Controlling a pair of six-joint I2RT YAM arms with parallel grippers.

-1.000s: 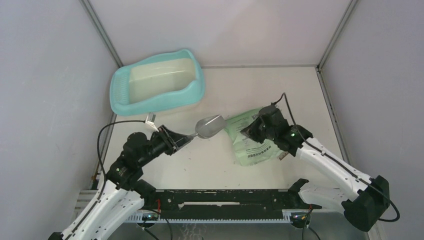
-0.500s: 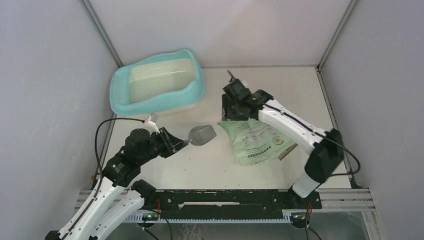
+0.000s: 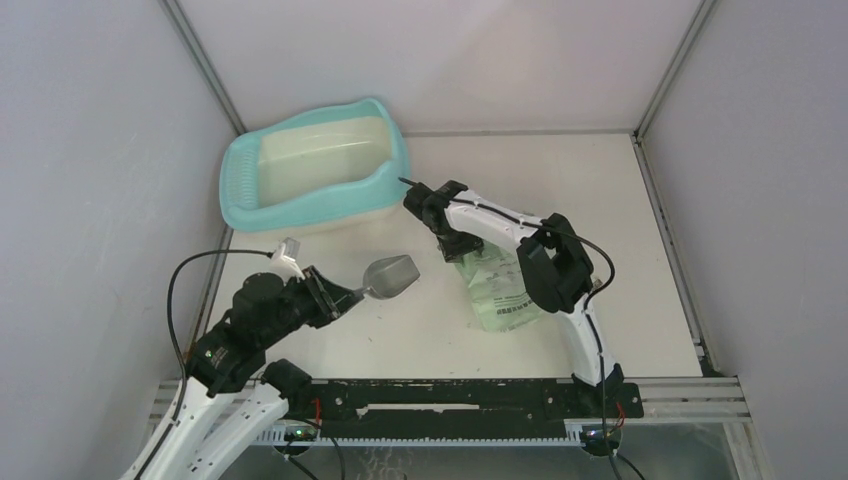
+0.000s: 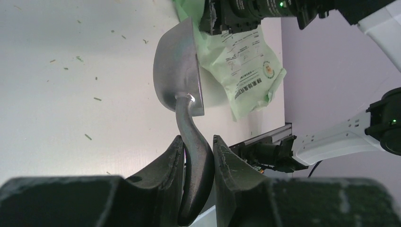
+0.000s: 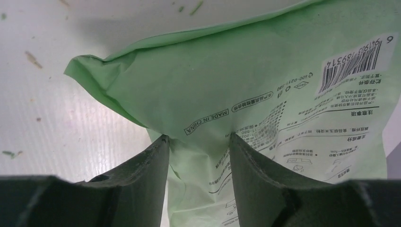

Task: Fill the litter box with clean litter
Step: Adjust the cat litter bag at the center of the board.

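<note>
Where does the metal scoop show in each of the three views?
Top external: scoop left of centre, in the left pincer.
Left wrist: scoop at centre, its handle between the jaws.
Right wrist: not in it.
Shared landmark: the green bag, in all three.

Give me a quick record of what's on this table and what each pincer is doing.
Litter box: turquoise, far left of the table, no litter visible inside
Scoop: grey metal, held by its handle
Left pincer: shut on the scoop's handle
Bag: green, printed, lying flat right of centre
Right pincer: open, tips at one end of the bag
Crumbs: a few scattered on the table
</note>
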